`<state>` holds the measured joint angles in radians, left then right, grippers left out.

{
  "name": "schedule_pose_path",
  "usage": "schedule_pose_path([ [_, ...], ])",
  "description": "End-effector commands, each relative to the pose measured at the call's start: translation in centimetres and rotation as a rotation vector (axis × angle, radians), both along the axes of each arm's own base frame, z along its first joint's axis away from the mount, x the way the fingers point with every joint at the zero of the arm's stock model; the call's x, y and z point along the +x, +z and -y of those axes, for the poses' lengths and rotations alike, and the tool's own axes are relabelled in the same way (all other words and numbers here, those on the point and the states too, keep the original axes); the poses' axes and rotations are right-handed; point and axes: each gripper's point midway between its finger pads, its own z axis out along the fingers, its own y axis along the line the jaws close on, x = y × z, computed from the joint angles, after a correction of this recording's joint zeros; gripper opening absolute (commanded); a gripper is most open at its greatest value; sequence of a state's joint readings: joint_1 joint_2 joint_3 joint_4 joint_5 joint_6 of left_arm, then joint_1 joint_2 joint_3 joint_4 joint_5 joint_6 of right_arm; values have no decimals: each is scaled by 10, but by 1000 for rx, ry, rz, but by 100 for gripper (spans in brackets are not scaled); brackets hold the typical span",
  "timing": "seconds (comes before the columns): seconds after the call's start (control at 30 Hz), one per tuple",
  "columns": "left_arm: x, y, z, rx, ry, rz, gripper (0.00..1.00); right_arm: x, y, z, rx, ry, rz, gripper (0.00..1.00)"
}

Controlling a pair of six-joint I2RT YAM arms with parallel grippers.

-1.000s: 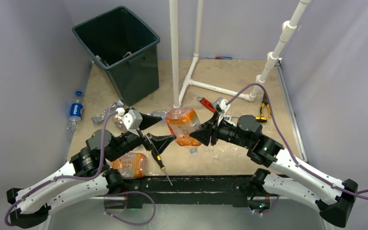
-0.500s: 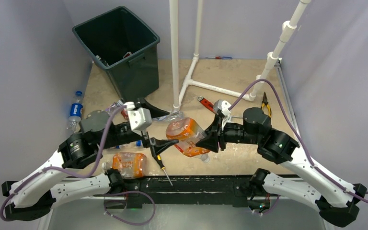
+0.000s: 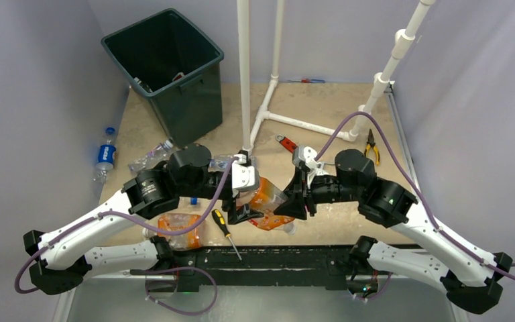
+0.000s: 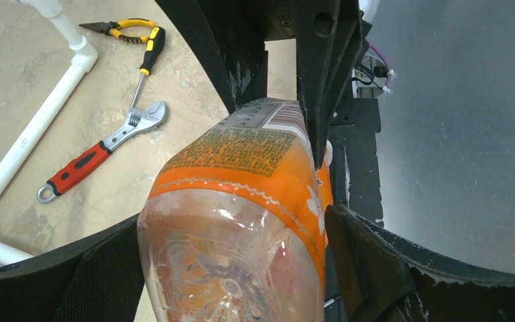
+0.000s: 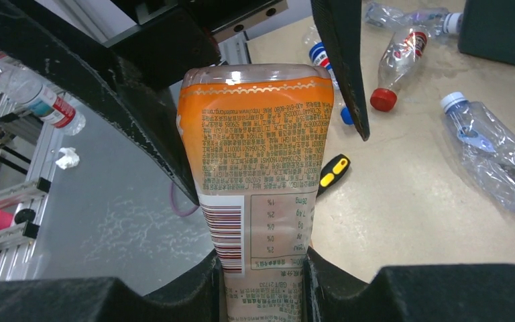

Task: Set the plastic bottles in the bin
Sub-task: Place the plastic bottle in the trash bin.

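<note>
Grips a clear plastic bottle with orange label (image 5: pixel 261 147) tight in the right gripper (image 5: pixel 261 278), near the tan table's (image 3: pixel 322 107) front edge. Flanks it with the left gripper's (image 4: pixel 233 235) spread fingers; cannot tell whether pressing. Well apart, at the far-left corner: one dark green square plastic bin (image 3: pixel 191 107). Counted from above: at least three loose bottles (image 3: pixel 181 229), one yellow-and-black-handled screwdriver (image 3: pixel 222 225), one red-handled wrench (image 3: pixel 285 143), one yellow-handled pliers (image 3: pixel 371 144).
</note>
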<state>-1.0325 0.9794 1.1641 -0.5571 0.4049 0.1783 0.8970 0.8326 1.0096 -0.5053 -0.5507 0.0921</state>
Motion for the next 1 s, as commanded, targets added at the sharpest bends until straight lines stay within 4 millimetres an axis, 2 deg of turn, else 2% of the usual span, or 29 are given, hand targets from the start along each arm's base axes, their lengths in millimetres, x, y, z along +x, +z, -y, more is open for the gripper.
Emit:
schedule_pose_path([
  [0.0,-8,9,3,-27,-82,57,92,-10,30,-2,76,67,83,0],
  [0.1,-11,12,3,-44,-103,62,88,-13,37,-2,95,89,104,0],
  [0.17,-20,14,5,-56,-153,48,73,-15,43,-1,114,99,120,0],
  [0.23,-27,15,7,-57,-195,26,52,-20,48,-2,136,125,131,0],
  [0.4,-36,16,11,-65,-242,-17,19,-17,55,-2,161,109,146,0],
  [0.43,-37,17,11,-71,-243,-23,14,-14,56,-2,162,86,145,9],
  [0.47,-37,19,12,-81,-245,-27,10,-11,58,-2,166,66,146,31],
  [0.53,-37,25,12,-111,-235,-25,2,-7,66,-1,195,31,150,61],
  [0.6,-34,35,12,-157,-207,-10,0,-1,81,3,260,-38,166,93],
  [0.63,-31,41,11,-185,-179,1,0,3,90,7,301,-81,176,98],
  [0.67,-29,47,9,-218,-150,15,0,8,98,11,339,-129,184,99],
  [0.8,-14,75,-4,-416,9,31,0,21,125,38,539,-326,165,99],
  [0.83,-9,81,-9,-471,63,28,0,26,124,45,579,-380,151,99],
  [0.9,0,94,-21,-584,153,23,0,29,141,66,706,-466,149,99],
  [0.97,5,105,-32,-692,212,3,0,29,149,78,785,-502,144,99],
])
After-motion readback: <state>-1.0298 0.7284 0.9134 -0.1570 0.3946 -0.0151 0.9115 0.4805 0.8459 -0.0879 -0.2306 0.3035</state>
